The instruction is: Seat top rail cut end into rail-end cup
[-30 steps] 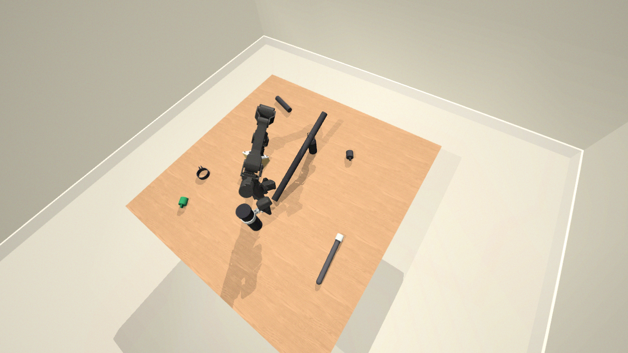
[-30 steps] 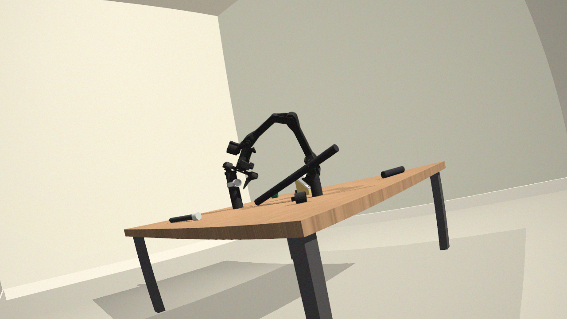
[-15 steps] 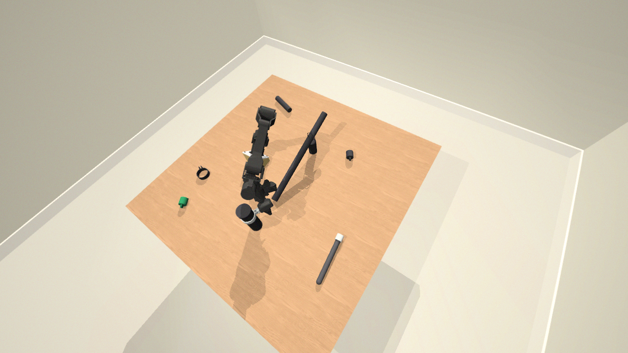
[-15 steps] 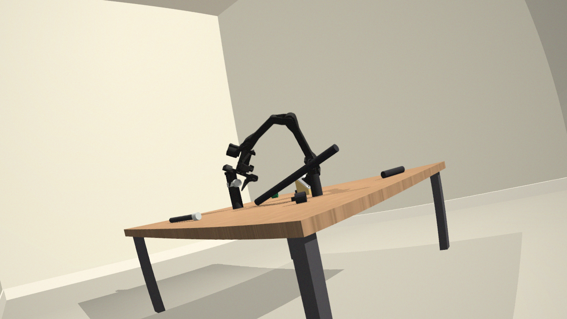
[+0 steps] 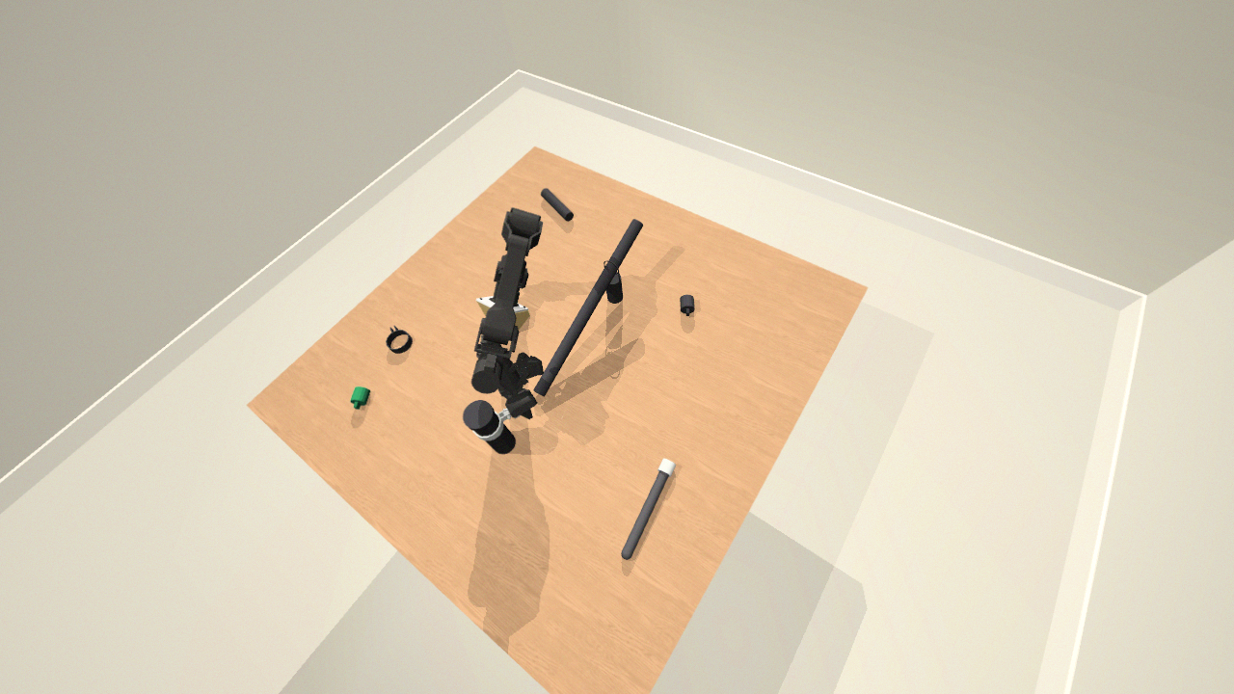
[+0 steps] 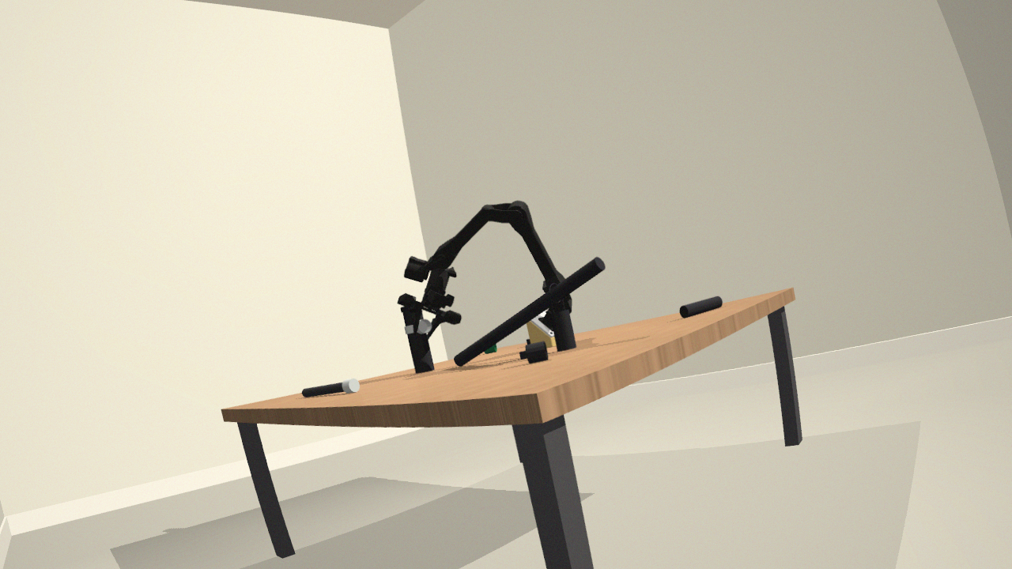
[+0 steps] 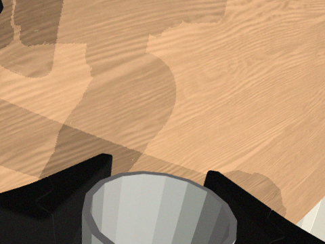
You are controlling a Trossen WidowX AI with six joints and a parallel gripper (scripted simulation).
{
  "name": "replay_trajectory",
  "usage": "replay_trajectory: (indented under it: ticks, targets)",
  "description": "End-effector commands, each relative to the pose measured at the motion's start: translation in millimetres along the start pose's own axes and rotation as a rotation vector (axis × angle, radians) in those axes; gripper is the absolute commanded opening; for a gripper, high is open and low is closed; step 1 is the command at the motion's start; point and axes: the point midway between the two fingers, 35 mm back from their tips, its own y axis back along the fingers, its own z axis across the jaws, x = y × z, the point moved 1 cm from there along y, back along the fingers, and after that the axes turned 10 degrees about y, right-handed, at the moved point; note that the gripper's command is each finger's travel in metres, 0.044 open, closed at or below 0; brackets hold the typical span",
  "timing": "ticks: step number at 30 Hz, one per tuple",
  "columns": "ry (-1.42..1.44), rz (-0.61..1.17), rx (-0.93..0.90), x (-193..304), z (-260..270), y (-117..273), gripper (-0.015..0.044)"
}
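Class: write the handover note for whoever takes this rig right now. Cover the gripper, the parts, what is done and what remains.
Gripper: jaws shut on the grey cup beside the big post.
Rail: slanted through the loop cap, low end on the table, outside the cup.
Done: cup gripped.
Left: seat the rail's end in the cup, keep the band high, release, back off.
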Motion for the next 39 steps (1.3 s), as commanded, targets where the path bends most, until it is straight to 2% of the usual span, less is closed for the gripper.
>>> replay_trajectory:
  ticks: [1, 39]
  targets:
    - [0.034, -0.02, 0.004, 0, 3, 1, 0.0]
    - [0.284, -0.161, 0.028, 3, 27, 14, 0.0]
